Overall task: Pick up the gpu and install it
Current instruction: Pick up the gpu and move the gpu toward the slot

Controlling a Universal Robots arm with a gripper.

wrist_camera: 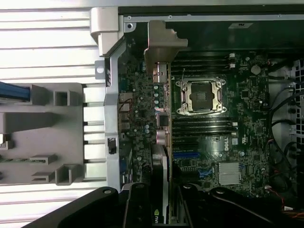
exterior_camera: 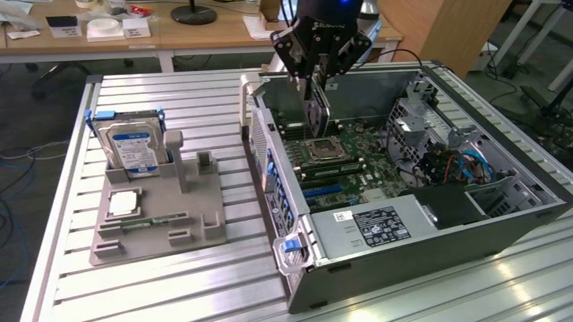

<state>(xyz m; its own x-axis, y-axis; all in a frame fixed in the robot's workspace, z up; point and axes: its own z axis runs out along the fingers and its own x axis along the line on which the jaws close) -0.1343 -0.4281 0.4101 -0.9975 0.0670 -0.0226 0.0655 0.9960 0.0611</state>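
Slatted metal table [exterior_camera: 179, 94] is spread across the exterior view | open computer case [exterior_camera: 501, 228] is laid at the exterior view's right, motherboard [exterior_camera: 358, 161] exposed | grey holder [exterior_camera: 188, 215] is set at the exterior view's left | gripper [exterior_camera: 313, 79], upper centre, is narrowed and clamped on the gpu [exterior_camera: 316, 111] | gpu is held upright over the motherboard.

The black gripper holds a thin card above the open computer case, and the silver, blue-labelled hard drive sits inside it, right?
No: the silver hard drive stands in the grey plastic holder outside the open computer case, as the exterior view shows. The black gripper does hold the thin card.
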